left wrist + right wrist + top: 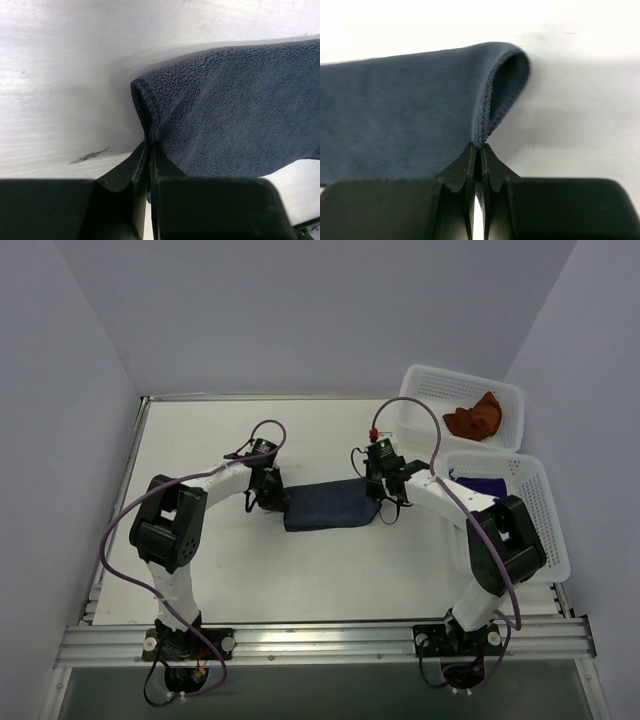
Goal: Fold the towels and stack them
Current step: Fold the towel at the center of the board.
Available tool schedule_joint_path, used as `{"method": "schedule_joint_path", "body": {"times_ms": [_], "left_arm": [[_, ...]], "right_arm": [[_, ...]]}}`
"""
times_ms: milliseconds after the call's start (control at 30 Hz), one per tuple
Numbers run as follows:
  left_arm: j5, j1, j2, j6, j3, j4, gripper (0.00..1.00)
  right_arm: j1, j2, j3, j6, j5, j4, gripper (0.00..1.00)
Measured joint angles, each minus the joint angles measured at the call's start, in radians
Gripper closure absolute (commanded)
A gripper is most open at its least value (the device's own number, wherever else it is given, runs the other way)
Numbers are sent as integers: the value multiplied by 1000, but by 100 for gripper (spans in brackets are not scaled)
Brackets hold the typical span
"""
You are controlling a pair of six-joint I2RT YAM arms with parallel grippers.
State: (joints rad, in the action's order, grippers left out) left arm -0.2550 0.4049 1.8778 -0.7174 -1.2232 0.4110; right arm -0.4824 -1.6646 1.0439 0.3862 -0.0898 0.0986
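Left hand [150, 146], right hand [480, 148], towel [325, 508], white table [300, 440]

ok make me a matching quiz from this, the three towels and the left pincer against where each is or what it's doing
Things
1 blue-grey towel
2 rust towel
3 purple towel
4 left pincer

Places or states
a in the far basket
b in the near basket
c on the table
d shut on a cloth edge

Pairs: 1-c, 2-a, 3-b, 4-d
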Motion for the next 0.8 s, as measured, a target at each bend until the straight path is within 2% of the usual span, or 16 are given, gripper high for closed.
{"method": "schedule_joint_path", "body": {"times_ms": [367, 800], "left_arm": [[-18, 5, 14, -31, -10, -27, 98], [-29, 5, 14, -50, 1, -55, 98]], "right_arm": [[-162, -58, 174, -14, 105, -3, 100], [-274, -263, 322, 24, 213, -26, 100]]}}
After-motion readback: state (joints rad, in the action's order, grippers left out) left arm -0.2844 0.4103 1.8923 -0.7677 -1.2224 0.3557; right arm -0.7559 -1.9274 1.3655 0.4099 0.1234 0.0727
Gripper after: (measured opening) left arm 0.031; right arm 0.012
